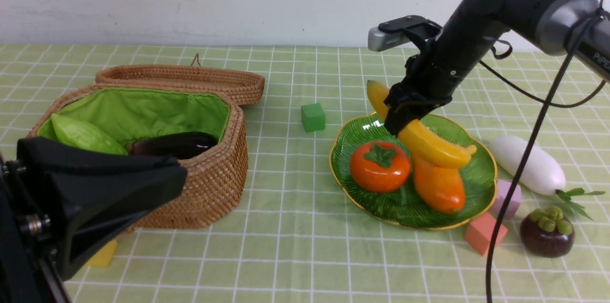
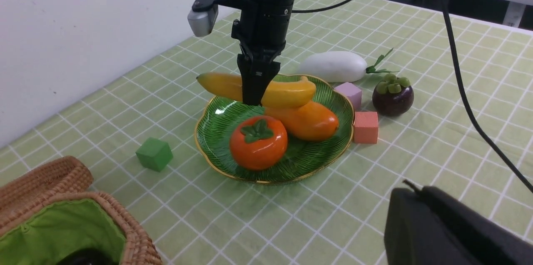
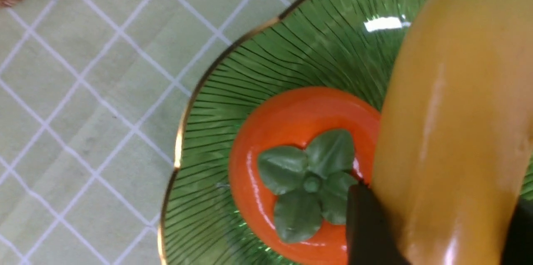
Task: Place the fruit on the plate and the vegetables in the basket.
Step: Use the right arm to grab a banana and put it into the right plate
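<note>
My right gripper (image 1: 398, 126) is shut on the yellow banana (image 1: 429, 143) over the green plate (image 1: 352, 179); its black fingers (image 3: 366, 227) clamp both sides. The banana lies across the orange mango (image 1: 438, 186), beside the persimmon (image 1: 380, 166) on the plate. The white radish (image 1: 526, 164) and the purple mangosteen (image 1: 546, 233) lie on the cloth right of the plate. The wicker basket (image 1: 214, 184) at left holds the light green gourd (image 1: 83, 135) and the dark eggplant (image 1: 174, 145). In front of the basket, my left gripper (image 1: 183, 174) is shut and empty.
A green cube (image 1: 313, 117) sits between basket and plate. Pink (image 1: 509, 198) and salmon (image 1: 482, 234) cubes lie by the plate's right rim, and a yellow cube (image 1: 102, 255) by the basket's front. The basket lid (image 1: 190, 79) lies open behind. A black cable (image 1: 519, 174) hangs at right.
</note>
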You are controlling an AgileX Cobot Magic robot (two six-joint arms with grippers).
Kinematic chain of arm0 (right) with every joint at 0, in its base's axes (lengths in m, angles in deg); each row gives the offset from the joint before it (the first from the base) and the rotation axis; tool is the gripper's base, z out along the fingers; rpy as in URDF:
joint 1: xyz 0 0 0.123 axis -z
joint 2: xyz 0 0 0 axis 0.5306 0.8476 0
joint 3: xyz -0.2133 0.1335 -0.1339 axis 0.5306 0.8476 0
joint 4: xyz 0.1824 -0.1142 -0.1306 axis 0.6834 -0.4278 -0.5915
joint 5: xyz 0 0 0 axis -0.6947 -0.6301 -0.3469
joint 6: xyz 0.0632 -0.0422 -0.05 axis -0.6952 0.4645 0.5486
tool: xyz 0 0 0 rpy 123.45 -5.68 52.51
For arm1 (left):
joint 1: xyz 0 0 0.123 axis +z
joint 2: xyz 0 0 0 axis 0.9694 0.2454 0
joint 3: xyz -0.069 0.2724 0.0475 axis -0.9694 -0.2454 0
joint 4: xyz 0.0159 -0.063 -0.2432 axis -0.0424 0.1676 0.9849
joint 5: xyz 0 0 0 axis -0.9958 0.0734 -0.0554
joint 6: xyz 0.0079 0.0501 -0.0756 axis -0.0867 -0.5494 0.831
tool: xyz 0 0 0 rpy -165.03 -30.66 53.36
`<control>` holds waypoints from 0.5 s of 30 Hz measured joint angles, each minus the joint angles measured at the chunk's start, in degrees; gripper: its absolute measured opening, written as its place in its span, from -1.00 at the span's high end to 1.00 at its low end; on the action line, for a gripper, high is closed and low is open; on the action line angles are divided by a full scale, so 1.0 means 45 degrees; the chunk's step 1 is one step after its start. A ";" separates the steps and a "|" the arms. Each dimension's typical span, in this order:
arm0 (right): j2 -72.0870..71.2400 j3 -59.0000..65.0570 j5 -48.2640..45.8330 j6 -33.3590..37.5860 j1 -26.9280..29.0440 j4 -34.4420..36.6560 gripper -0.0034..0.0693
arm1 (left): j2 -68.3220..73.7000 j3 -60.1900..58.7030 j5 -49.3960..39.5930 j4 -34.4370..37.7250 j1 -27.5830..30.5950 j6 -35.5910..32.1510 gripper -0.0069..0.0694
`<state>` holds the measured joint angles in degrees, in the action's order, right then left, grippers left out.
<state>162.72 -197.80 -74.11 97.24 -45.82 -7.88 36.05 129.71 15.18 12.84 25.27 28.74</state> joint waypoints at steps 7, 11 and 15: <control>0.0109 0.0000 0.0000 0.0000 0.0000 -0.0397 0.04 | 0.0000 0.0000 0.0000 0.0000 0.0000 0.0000 0.84; 0.0109 0.0000 0.0000 0.0000 0.0000 -0.0397 0.00 | 0.0000 0.0000 0.0000 0.0000 0.0000 0.0000 0.84; 0.0109 0.0000 0.0000 0.0000 0.0000 -0.0397 -0.23 | 0.0000 0.0000 0.0000 0.0000 0.0000 0.0000 0.84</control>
<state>163.21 -197.80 -74.11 97.24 -45.82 -9.66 36.05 129.71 15.18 12.84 25.27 28.74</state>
